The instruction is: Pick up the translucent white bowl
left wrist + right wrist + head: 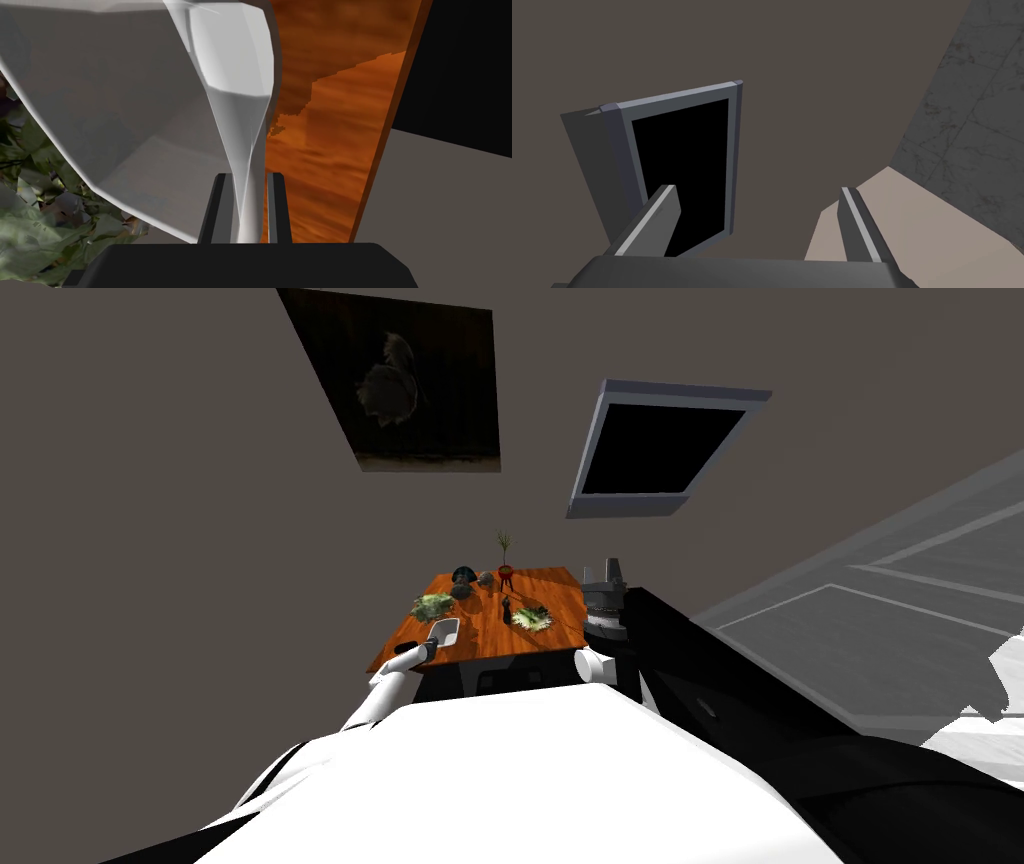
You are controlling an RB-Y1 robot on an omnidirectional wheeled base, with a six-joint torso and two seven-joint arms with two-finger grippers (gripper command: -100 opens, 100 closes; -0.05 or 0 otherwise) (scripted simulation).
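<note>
Bowl (125, 100) location: near left corner of the table (330, 150). My left gripper (246, 180) pinches its thin wall; my right gripper (758, 190) stands open. Risk: the one-sided rim grip may let the bowl tilt or slip during the lift.

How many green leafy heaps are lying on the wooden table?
2. One leafy heap lies on the left of the table, just beyond the white bowl held in the jaws of the left gripper. The other heap lies right of the middle. Dark things behind could hide more.
</note>
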